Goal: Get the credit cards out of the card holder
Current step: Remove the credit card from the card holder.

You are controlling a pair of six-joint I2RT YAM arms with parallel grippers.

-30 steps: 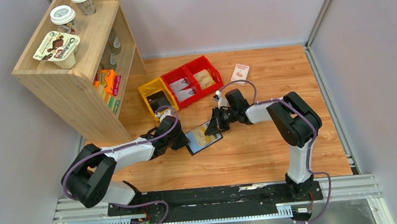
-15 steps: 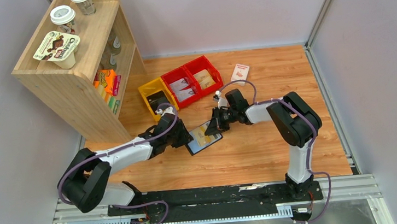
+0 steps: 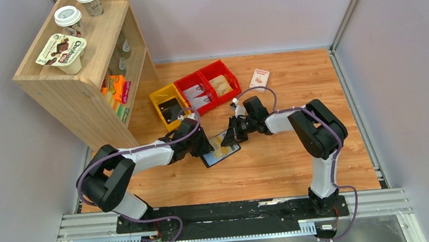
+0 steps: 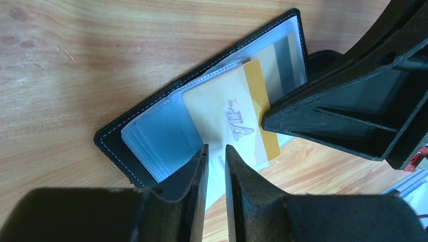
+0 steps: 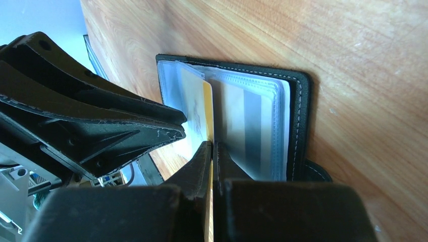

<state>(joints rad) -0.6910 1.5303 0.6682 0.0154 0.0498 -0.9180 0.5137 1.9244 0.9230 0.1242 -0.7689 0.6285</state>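
Card holder (image 3: 227,153) open flat on the bench (image 3: 281,165), near mid-bench, clear sleeves facing up; one credit card (image 4: 227,118), pale with a gold stripe and "VIP" print, sits partly out of a sleeve and overhangs the holder's edge; right gripper (image 5: 213,151) at the holder's 1 o'clock in top view, closed tight on the card's gold edge; left gripper (image 4: 215,154) at the holder's 9 o'clock, fingers almost together with a thin slit, tips over the card's pale end; cannot tell whether they pinch anything; yellow bin (image 3: 169,104) and red bins (image 3: 206,86) at 11 o'clock of the holder.
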